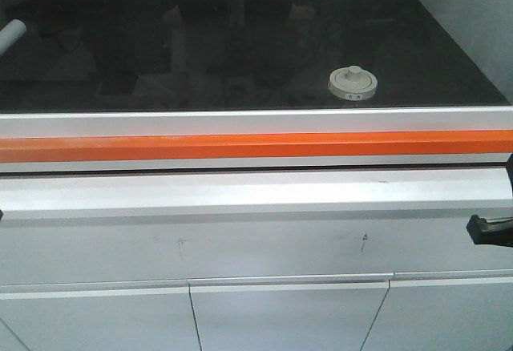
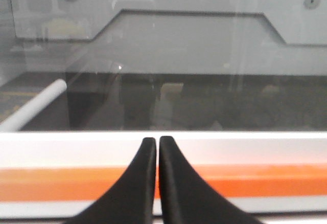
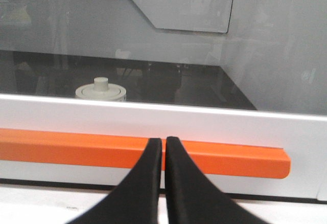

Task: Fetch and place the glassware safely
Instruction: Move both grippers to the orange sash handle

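Observation:
There is a low, off-white round device with a central knob. It stands on the black worktop (image 1: 200, 54) inside a cabinet, right of centre and near the front. In the right wrist view the device (image 3: 100, 89) shows its top just above the white frame, up and left of my right gripper (image 3: 163, 142). That gripper is shut and empty, in front of the orange bar (image 3: 76, 148). My left gripper (image 2: 157, 141) is also shut and empty, facing the same bar (image 2: 61, 183) farther left. The device is out of the left wrist view.
A white frame (image 1: 256, 121) and orange bar (image 1: 240, 146) run across the cabinet front, with reflective glass above them. A plain white cylinder (image 1: 10, 37) lies at the worktop's far left. White drawers (image 1: 288, 315) sit below. A black piece of the right arm (image 1: 489, 229) enters at the right edge.

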{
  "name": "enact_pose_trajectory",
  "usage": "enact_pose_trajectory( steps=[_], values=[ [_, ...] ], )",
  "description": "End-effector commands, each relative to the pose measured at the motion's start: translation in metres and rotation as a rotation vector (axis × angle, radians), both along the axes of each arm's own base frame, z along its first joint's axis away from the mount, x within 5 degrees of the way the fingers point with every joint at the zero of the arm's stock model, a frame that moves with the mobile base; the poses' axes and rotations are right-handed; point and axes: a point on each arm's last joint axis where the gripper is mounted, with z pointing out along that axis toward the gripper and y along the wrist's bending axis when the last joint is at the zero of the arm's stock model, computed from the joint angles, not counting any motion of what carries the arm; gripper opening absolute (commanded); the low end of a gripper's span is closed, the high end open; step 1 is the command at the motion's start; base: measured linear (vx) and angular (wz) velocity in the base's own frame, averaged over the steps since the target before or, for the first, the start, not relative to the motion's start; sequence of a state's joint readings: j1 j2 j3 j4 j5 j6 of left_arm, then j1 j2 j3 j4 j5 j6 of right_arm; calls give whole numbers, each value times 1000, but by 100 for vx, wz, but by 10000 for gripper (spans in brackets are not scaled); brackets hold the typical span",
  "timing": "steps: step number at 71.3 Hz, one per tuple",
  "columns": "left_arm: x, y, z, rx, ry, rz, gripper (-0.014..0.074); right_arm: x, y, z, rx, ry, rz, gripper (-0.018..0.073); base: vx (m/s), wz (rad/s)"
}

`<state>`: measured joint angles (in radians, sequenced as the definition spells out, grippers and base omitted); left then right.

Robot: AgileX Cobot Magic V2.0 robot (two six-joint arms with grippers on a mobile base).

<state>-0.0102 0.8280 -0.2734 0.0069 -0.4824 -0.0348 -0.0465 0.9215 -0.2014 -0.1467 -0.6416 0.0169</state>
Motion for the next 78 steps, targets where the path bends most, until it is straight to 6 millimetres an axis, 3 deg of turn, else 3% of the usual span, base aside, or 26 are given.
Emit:
enact_pose_trajectory(
  steps=[1,28,59,78],
  values=[
    [6,-1,4,-8,-78,-2,-7,9,0,9,-1,-103,12,-1,0,0],
    [30,-1,-18,-10,-117,-3,-7,39,1,-23,28,-77,45,-1,0,0],
    [32,-1,-17,-10,-140,-3,-7,60,2,-63,-6,-44,66,-1,0,0],
    [32,-1,-17,-10,-141,-3,-7,74,2,-70,-16,-44,67,-1,0,0]
  ],
)
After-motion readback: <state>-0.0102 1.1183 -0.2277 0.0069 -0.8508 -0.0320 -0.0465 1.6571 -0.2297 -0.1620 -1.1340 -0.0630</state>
